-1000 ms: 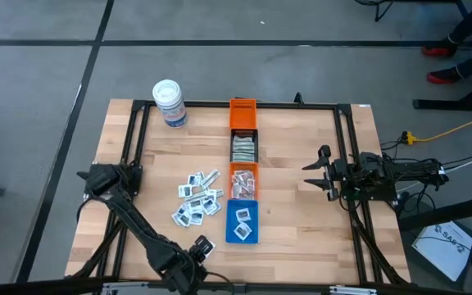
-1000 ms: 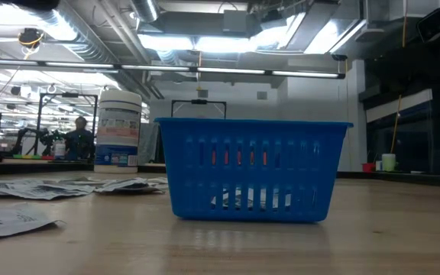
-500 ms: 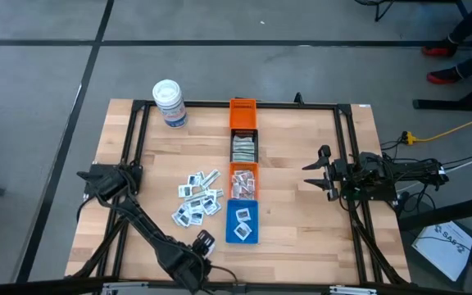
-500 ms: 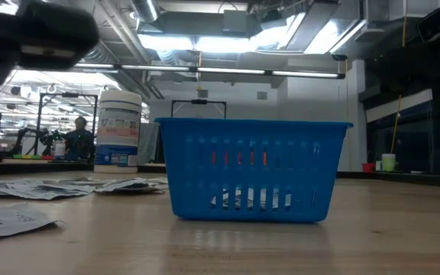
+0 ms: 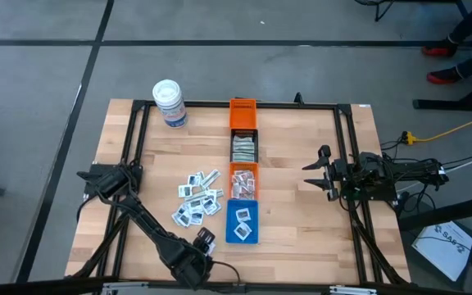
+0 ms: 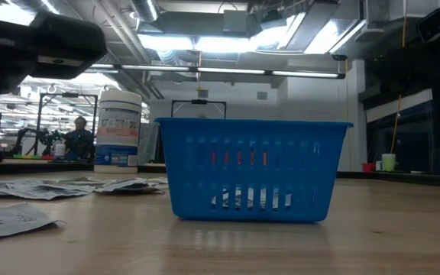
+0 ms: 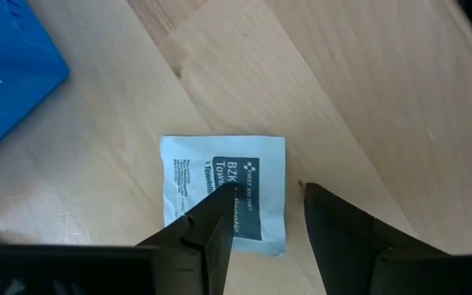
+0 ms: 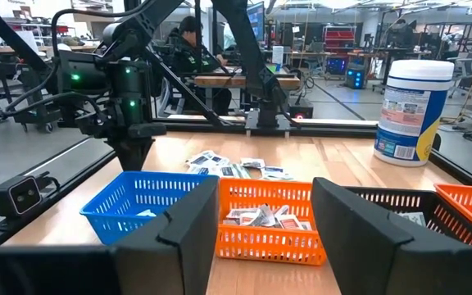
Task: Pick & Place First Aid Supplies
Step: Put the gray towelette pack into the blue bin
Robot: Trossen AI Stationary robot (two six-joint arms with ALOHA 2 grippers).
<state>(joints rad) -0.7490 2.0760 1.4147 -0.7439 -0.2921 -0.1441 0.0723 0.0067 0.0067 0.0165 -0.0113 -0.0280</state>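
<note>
While your left hand (image 7: 265,225) hangs low over the near edge of the table (image 5: 301,147), its fingers stand apart and empty, straddling one white packet (image 7: 224,192) with dark print that lies flat on the wood just beside the blue bin (image 5: 242,222). You are at the pick: lined up over a single packet, not yet closed on it. From the wrist view I judge one finger already overlaps the packet's edge, though I cannot tell whether it is touching or just above it.

Most of the loose first aid supplies (image 5: 197,199) sit in a scatter on the table to the left of the bin row, well apart from this stray packet. Some are already sorted: a few lie in the blue bin, reddish ones in the orange bin (image 5: 243,181), pale strips in the black bin (image 5: 244,148).

Your right hand (image 5: 316,174) waits out to the right of the bins, fingers apart, holding nothing.

Next you need to come straight down until the fingertips meet the wood, then close. The packet is thin and flat, so it will likely slide or slip out unless you pinch an edge cleanly. Then lift and carry it the short way over the blue bin's wall.
</note>
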